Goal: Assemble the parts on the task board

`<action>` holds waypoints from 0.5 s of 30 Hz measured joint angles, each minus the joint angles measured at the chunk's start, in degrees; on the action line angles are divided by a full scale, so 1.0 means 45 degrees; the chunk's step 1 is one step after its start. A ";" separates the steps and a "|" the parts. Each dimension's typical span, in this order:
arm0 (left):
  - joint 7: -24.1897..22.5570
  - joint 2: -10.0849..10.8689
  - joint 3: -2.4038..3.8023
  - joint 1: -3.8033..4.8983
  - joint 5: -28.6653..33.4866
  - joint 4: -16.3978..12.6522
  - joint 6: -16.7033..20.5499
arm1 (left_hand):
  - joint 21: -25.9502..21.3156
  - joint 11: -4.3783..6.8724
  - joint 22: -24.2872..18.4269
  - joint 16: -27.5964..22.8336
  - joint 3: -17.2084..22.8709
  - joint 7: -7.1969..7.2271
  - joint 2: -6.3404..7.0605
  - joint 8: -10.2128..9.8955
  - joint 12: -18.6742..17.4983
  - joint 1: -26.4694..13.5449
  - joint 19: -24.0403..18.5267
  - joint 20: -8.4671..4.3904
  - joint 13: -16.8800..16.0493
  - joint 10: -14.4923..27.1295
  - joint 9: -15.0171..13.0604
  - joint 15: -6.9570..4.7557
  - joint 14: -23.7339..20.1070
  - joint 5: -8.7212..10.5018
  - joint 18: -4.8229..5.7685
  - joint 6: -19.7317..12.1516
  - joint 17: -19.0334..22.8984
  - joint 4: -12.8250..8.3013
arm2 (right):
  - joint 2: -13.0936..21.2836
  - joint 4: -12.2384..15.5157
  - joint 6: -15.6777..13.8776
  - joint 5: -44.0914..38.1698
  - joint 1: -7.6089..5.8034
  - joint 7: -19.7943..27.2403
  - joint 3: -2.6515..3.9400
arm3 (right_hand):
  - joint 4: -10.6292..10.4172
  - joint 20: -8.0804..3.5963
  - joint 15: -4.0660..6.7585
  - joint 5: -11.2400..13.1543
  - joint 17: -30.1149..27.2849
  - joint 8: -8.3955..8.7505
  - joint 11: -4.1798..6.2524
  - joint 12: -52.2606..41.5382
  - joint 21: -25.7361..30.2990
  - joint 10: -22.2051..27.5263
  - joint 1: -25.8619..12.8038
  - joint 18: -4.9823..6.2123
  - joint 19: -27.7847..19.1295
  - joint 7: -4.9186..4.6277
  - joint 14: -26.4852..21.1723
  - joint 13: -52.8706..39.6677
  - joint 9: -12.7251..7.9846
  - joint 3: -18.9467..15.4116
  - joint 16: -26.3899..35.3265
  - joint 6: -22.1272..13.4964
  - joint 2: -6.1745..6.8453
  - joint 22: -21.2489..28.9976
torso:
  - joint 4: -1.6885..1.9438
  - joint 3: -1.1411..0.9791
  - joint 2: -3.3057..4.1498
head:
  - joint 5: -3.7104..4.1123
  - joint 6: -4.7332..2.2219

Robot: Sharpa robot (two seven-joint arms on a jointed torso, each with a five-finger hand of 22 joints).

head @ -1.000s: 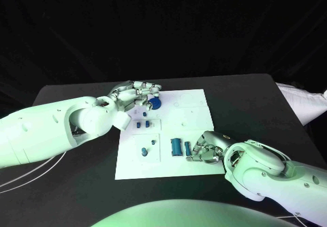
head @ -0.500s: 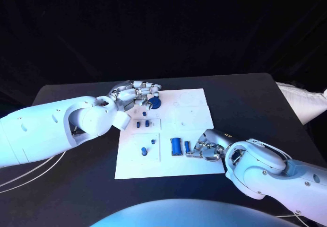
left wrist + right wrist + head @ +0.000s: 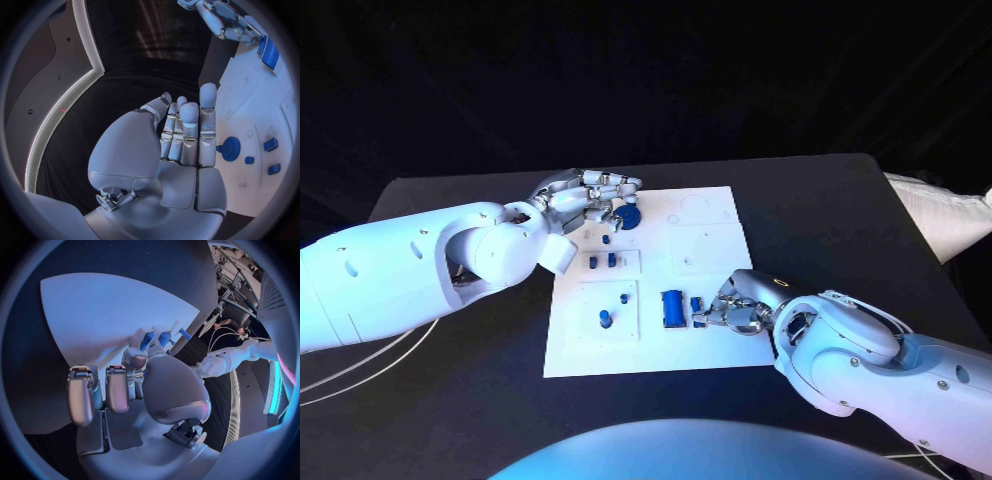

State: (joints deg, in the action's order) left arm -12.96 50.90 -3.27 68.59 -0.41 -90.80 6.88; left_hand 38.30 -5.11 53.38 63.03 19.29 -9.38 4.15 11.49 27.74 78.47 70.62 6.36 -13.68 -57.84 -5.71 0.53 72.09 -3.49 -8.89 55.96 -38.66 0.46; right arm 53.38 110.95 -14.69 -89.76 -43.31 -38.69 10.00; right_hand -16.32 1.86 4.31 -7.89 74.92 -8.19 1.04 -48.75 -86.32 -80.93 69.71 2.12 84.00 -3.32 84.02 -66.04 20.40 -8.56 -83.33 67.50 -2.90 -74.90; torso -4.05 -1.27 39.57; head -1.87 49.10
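The white task board (image 3: 678,270) lies in the middle of the black table (image 3: 862,215), and small blue parts are spread over it. A blue gear (image 3: 627,216) sits near the board's far left corner; in the left wrist view the same gear (image 3: 230,148) lies flat on the white plate just beside the fingertips of the left hand (image 3: 181,135). Toward the robot from the gear, a small dark part (image 3: 607,241) lies alone, then a pair of short blue pegs (image 3: 600,262) side by side, then a tiny part (image 3: 626,298) and a rounded blue piece (image 3: 604,319) near the board's left edge. A long blue cylinder (image 3: 672,308) lies on the near half of the board, with a thinner blue bar (image 3: 697,308) just beside it on the side of the right hand (image 3: 740,305). The left hand (image 3: 586,195) hovers at the board's far left corner next to the gear, its fingers straight and close together with nothing between them, so it holds nothing. The right hand is at the board's near right part, its fingers curled by the thin bar; whether it actually grips that bar I cannot tell. In the right wrist view two blue pieces (image 3: 156,340) show just past the curled fingers (image 3: 119,385) of that hand.
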 measured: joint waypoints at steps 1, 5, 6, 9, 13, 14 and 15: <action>0.0001 0.0000 0.0000 0.0000 -0.0002 -0.0002 -0.0001 | 0.0000 0.0000 0.0000 0.0000 0.0000 0.0000 0.0000 0.0000 0.0000 0.0000 0.0000 0.0000 0.0000 0.0000 0.0000 0.0000 0.0000 0.0000 0.0001 0.0000 0.0000 0.0000 | -0.0006 -0.0010 0.0000 -0.0009 -0.0002 0.0000 0.0002 | 0.0089 0.0000 0.0000 0.0000 0.0000 0.0000 0.0000 0.0000 0.0000 0.0000 0.0127 0.0000 0.0000 0.0000 0.0000 0.0000 0.0006 -0.0005 0.0000 0.0001 -0.0056 0.0000 | 0.0000 0.0000 0.0000 | 0.0000 0.0001; 0.0005 0.0001 0.0000 0.0000 -0.0009 -0.0004 -0.0006 | 0.0000 0.0000 0.0001 0.0000 0.0000 0.0000 0.0000 0.0000 0.0000 0.0000 0.0000 0.0000 0.0000 0.0000 0.0000 0.0000 0.0000 0.0000 0.0001 0.0000 0.0000 0.0000 | -0.0045 -0.0056 0.0012 -0.0058 -0.0008 0.0000 0.0006 | 0.0500 0.0000 0.0000 -0.0048 -0.0001 -0.0007 0.0000 0.0000 0.0000 0.0000 0.0885 -0.0001 0.0000 0.0017 0.0000 0.0000 0.0025 0.0084 0.0000 0.0017 0.0013 0.0000 | -0.0002 0.0000 -0.0002 | 0.0000 0.0012; 0.0007 0.0001 0.0000 0.0000 -0.0011 -0.0004 -0.0007 | 0.0000 0.0000 0.0000 0.0000 0.0000 0.0000 0.0000 0.0000 0.0000 0.0000 0.0001 0.0000 0.0000 0.0000 0.0000 0.0000 0.0000 0.0000 0.0002 0.0000 0.0000 0.0000 | -0.0062 -0.0072 0.0022 -0.0080 -0.0010 0.0000 0.0007 | 0.0619 0.0000 0.0000 -0.0048 0.0000 -0.0027 0.0000 0.0000 0.0000 0.0000 0.1078 -0.0001 0.0000 0.0017 0.0000 -0.0007 0.0027 0.0105 0.0000 0.0018 0.0037 0.0000 | -0.0004 0.0000 -0.0004 | 0.0000 0.0013; 0.0010 0.0000 0.0000 0.0000 -0.0016 -0.0004 -0.0010 | 0.0000 0.0000 0.0000 0.0000 0.0000 0.0000 0.0000 0.0000 0.0000 0.0000 0.0001 0.0000 0.0000 0.0000 0.0000 0.0000 0.0000 0.0000 0.0001 0.0000 -0.0001 0.0000 | -0.0124 -0.0119 0.0051 -0.0137 -0.0015 -0.0001 0.0013 | 0.0954 0.0000 0.0000 0.0317 -0.0001 -0.0050 0.0000 0.0000 0.0000 0.0000 0.1554 -0.0001 0.0000 0.0024 0.0000 -0.0017 0.0034 0.0177 0.0000 0.0025 0.0102 0.0000 | -0.0004 0.0000 -0.0010 | 0.0004 0.0021; 0.0012 -0.0005 0.0000 0.0000 -0.0021 -0.0004 -0.0013 | 0.0000 0.0000 0.0001 0.0000 0.0000 0.0000 0.0000 0.0000 0.0000 0.0000 0.0000 0.0000 0.0000 0.0000 0.0000 0.0000 0.0000 0.0000 0.0000 0.0000 -0.0001 0.0000 | -0.0258 -0.0207 0.0095 -0.0220 -0.0028 -0.0003 0.0025 | 0.1187 0.0000 0.0000 0.0678 -0.0001 -0.0050 0.0000 0.0000 0.0000 0.0000 0.1883 -0.0001 0.0000 0.0034 0.0000 -0.0016 0.0034 0.0187 0.0000 0.0036 0.0147 -0.0010 | -0.0005 -0.0001 -0.0011 | 0.0007 0.0028; 0.0013 -0.0007 0.0000 0.0000 -0.0022 -0.0004 -0.0014 | 0.0000 0.0000 0.0001 0.0000 0.0000 0.0000 0.0000 0.0000 0.0000 0.0000 0.0000 0.0000 0.0000 0.0000 0.0000 0.0000 0.0000 0.0000 0.0000 0.0000 -0.0001 0.0000 | -0.0284 -0.0220 0.0100 -0.0239 -0.0030 -0.0003 0.0026 | 0.1231 0.0000 0.0000 0.0695 -0.0002 -0.0050 0.0000 0.0000 0.0000 0.0000 0.1932 -0.0001 0.0000 0.0035 0.0000 -0.0016 0.0034 0.0193 0.0000 0.0037 0.0163 -0.0010 | -0.0005 -0.0004 -0.0011 | 0.0007 0.0029; 0.0013 -0.0009 0.0000 0.0000 -0.0023 -0.0003 -0.0015 | 0.0000 0.0000 0.0001 0.0000 0.0000 0.0000 0.0000 0.0000 0.0000 0.0000 0.0000 0.0000 0.0000 0.0000 0.0000 0.0000 0.0000 0.0000 0.0001 0.0000 -0.0001 0.0000 | -0.0307 -0.0232 0.0102 -0.0258 -0.0031 -0.0003 0.0026 | 0.1257 0.0000 0.0000 0.0696 -0.0002 -0.0050 0.0000 0.0000 0.0000 0.0000 0.1946 -0.0001 0.0000 0.0035 0.0000 -0.0015 0.0034 0.0219 0.0000 0.0037 0.0176 -0.0010 | -0.0005 -0.0005 -0.0011 | 0.0007 0.0031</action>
State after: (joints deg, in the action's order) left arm -12.90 50.86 -3.27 68.59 -0.52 -90.82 6.81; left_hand 38.30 -5.11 53.38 63.03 19.30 -9.38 4.15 11.49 27.74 78.47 70.63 6.36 -13.68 -57.84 -5.70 0.52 72.09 -3.49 -8.89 55.96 -38.67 0.46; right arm 52.00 109.91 -14.24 -90.92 -43.45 -38.71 10.11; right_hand -10.66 1.86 4.31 -4.76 74.92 -8.41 1.04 -48.75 -86.32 -80.93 78.46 2.12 84.00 -3.16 84.02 -66.11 20.55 -7.57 -83.33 67.66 -2.10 -74.95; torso -4.08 -1.29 39.52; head -1.83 49.24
